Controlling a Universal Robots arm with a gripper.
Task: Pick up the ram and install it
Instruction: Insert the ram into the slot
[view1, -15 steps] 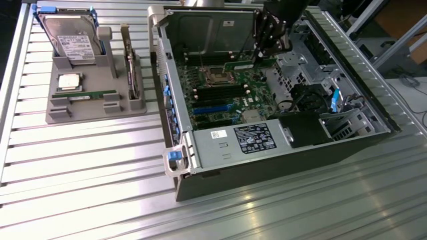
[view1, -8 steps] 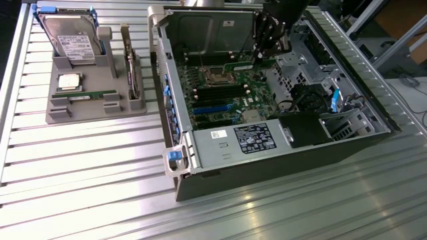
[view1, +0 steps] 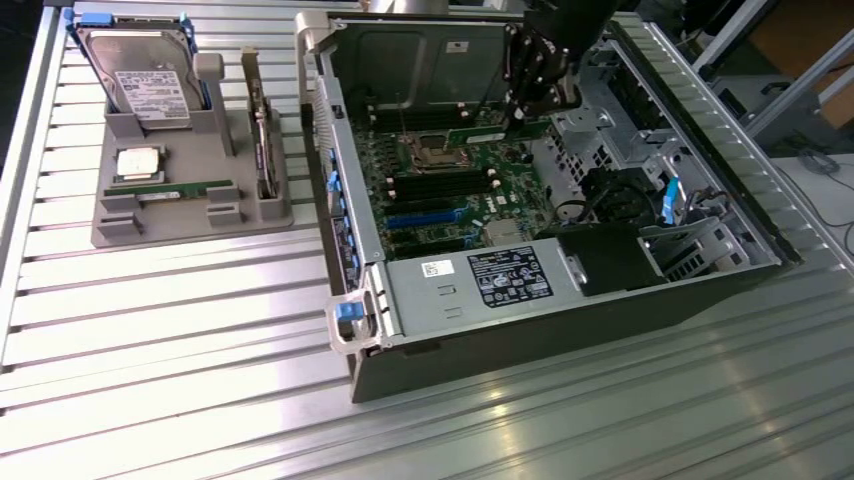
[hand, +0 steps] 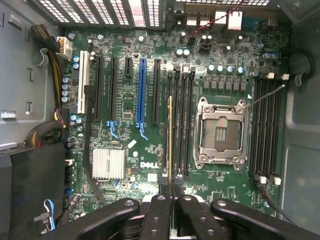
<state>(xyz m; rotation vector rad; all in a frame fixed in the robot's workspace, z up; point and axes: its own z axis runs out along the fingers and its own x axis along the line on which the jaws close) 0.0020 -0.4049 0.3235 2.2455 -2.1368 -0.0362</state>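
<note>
Clearly, your end effector (hand: 171, 192) was clenched on the ram (hand: 170, 137), edge-on over a motherboard (hand: 150, 90) slot at frame centre; it seemed light, stiff, fragile, best pinched by its upper edge.

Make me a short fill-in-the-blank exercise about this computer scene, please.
The gripper is ___ on the ram stick.
The processor socket beside that stick is ___.
The grey holder outside the computer case carries ___ spare ram stick.
Missing words: shut; empty; one.
</note>
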